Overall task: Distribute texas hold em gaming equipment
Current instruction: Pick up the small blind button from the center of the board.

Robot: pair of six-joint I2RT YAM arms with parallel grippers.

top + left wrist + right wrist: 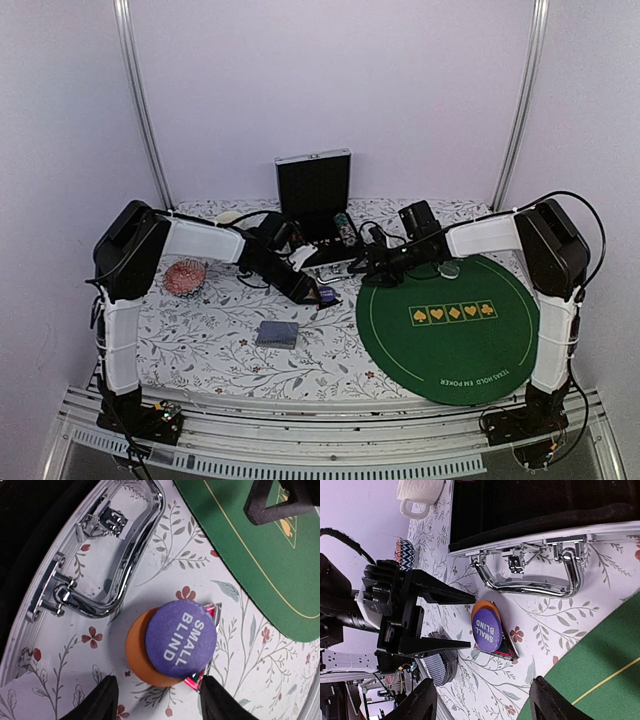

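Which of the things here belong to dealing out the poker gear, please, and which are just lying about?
Job: purple disc, orange disc, triangular marker, card deck, green mat.
Lying about: cream mug, patterned bowl.

Floral tablecloth (200, 345), cream mug (420, 495) and red bowl (185, 277) at left, open case (313, 190) behind

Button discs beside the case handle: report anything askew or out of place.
The purple SMALL BLIND disc lies off-centre on the orange disc, both overlapping the triangular marker, a heap on the floral cloth, off the green mat.
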